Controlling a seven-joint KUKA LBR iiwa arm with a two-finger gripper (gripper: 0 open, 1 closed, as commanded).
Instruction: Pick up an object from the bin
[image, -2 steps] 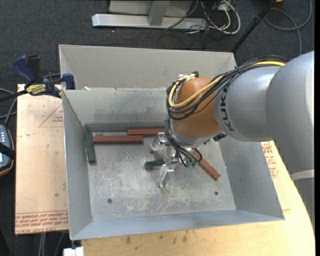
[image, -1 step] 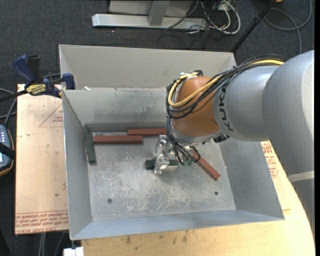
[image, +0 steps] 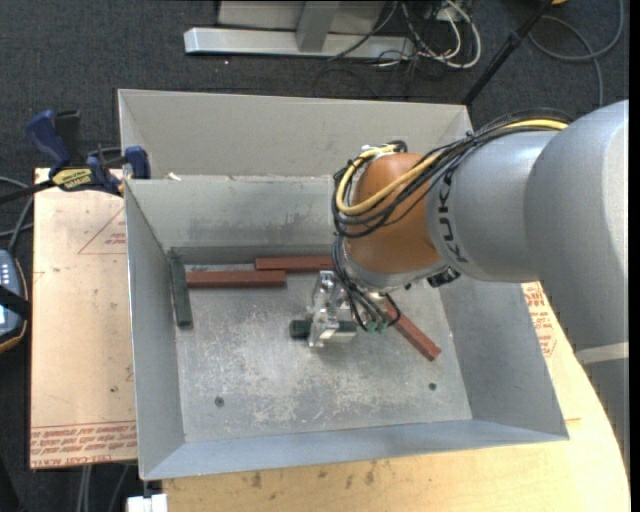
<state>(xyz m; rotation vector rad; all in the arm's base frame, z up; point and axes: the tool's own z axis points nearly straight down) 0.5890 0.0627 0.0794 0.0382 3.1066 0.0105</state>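
Note:
My gripper (image: 330, 325) hangs low over the middle of the bin floor, under the orange wrist cover. A small dark block (image: 300, 328) lies right at its left side, touching or nearly touching the metal tip. A red-brown bar (image: 418, 338) lies slanted just to the right of the gripper, its upper end hidden under the wrist. Whether anything sits in the gripper's grasp cannot be made out.
Two red-brown bars (image: 235, 280) (image: 295, 264) lie end to end along the back wall. A dark grey bar (image: 180, 292) lies along the left wall. The arm covers the bin's right back corner. Bare floor stretches in front of the gripper.

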